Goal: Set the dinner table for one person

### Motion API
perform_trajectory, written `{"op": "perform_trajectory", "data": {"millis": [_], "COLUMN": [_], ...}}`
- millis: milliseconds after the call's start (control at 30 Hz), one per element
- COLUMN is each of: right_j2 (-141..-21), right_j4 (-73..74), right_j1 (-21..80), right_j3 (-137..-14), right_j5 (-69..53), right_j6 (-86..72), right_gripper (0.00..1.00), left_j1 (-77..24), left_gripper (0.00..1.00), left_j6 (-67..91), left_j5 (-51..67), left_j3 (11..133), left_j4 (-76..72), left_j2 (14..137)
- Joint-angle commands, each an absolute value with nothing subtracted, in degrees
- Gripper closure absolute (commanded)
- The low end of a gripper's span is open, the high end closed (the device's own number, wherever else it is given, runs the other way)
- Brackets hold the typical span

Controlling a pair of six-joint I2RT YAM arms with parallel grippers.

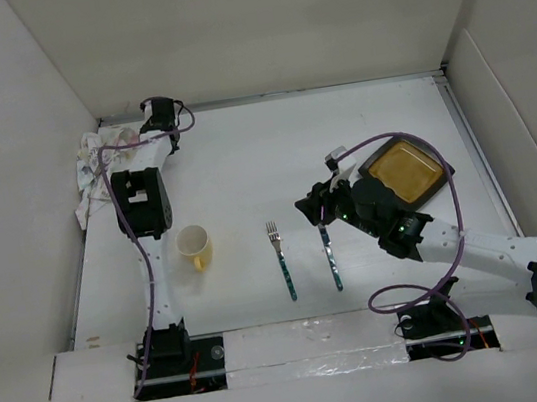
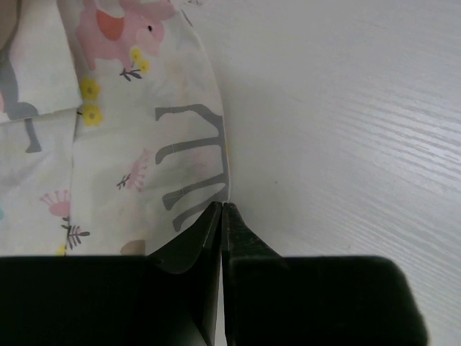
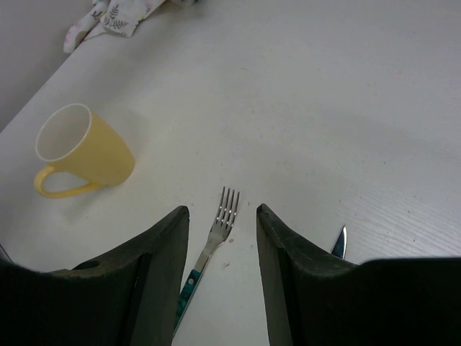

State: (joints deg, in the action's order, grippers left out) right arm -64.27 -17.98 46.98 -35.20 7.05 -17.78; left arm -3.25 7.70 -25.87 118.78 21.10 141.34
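Overhead, the large flat white rectangular worktop (image 1: 271, 150) fills the space between white wall panels and carries everything else. At its far left corner lies a crumpled white cloth printed with pink animals and small flowers (image 2: 144, 130). The left end effector (image 2: 222, 207) has its fingers pressed together with their tips right at the cloth's edge; whether any fabric is caught between them cannot be told. A pale yellow ceramic mug (image 1: 195, 247) stands upright near the left arm. To its right a metal fork with a teal handle (image 1: 277, 245) and a matching teal-handled knife (image 1: 330, 252) lie side by side, slightly apart, tines and blade pointing away from the arm bases. The right end effector (image 3: 222, 209) is partly open, and the fork's tines show between its fingers in the wrist view. A square amber plate with a dark rim (image 1: 406, 170) sits behind the right arm on the right.
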Motion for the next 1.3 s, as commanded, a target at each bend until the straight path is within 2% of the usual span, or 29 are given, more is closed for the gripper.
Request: {"op": "perform_trajectory", "data": {"millis": [0,133,400,600,667,700,733,833,933,967,1000,1033,1067,1100,1133,1167,1267], "right_j2": [-64.7,-64.9,-65.2,-65.0,-65.5,-65.7,-66.4,-67.4,-69.3,-70.3,-70.9,-71.8,-71.8,-72.9,-73.3,-73.7,-74.5], "right_j4": [-19.5,-19.2,-18.9,-18.2,-18.4,-18.5,-18.3,-17.8,-17.8,-17.3,-15.8,-14.3,-14.2,-13.2,-12.6,-12.4,-12.4], "right_j1": [47.5,47.5,47.5,47.5,47.5,47.5,47.5,47.5,47.5,47.5,47.5,46.9,46.9,46.4,45.0,44.0,39.5], "right_j3": [-37.9,-38.1,-38.1,-38.2,-38.3,-38.6,-38.7,-39.2,-40.4,-41.0,-41.6,-43.7,-43.8,-44.6,-45.3,-46.2,-46.9], "right_j5": [8.0,7.8,10.3,13.8,15.2,15.7,16.1,18.3,20.9,22.3,23.1,24.9,25.7,26.4,26.7,26.9,26.0], "right_j6": [-17.3,-17.1,-17.3,-17.3,-17.6,-17.6,-17.9,-18.7,-19.9,-20.4,-21.0,-22.4,-22.4,-22.9,-24.0,-24.1,-25.6], "right_gripper": [0.52,0.52,0.52,0.51,0.48,0.46,0.43,0.38,0.39,0.42,0.51,0.91,0.91,1.00,1.00,1.00,1.00], "left_j1": [-3.0,-3.8,-11.2,-18.5,-19.2,-19.2,-19.2,-19.2,-19.9,-19.9,-19.9,-20.4,-20.4,-20.4,-20.4,-21.2,-23.6], "left_gripper": [1.00,1.00,1.00,1.00,1.00,0.94,0.74,0.49,0.41,0.39,0.39,0.53,0.53,0.65,0.90,0.98,0.98], "left_j6": [10.9,14.1,17.1,12.0,11.7,11.7,12.3,13.2,13.7,14.1,14.3,14.5,14.5,15.1,15.2,15.0,12.8], "left_j5": [-17.9,-6.7,9.7,19.7,20.3,21.3,23.6,26.0,27.0,27.2,27.3,26.1,26.1,24.4,23.1,21.8,19.9], "left_j3": [117.1,115.1,118.5,131.3,132.2,131.4,130.6,126.4,127.3,127.4,126.9,125.0,125.0,120.3,117.7,115.9,112.2], "left_j4": [24.3,20.1,14.5,21.2,22.4,22.5,22.2,19.5,19.2,18.4,17.9,16.8,15.4,13.4,11.5,10.4,11.6], "left_j2": [135.0,126.9,119.6,127.6,130.0,131.8,132.5,133.5,133.4,133.2,131.9,129.9,129.9,127.0,125.7,125.0,124.5]}}
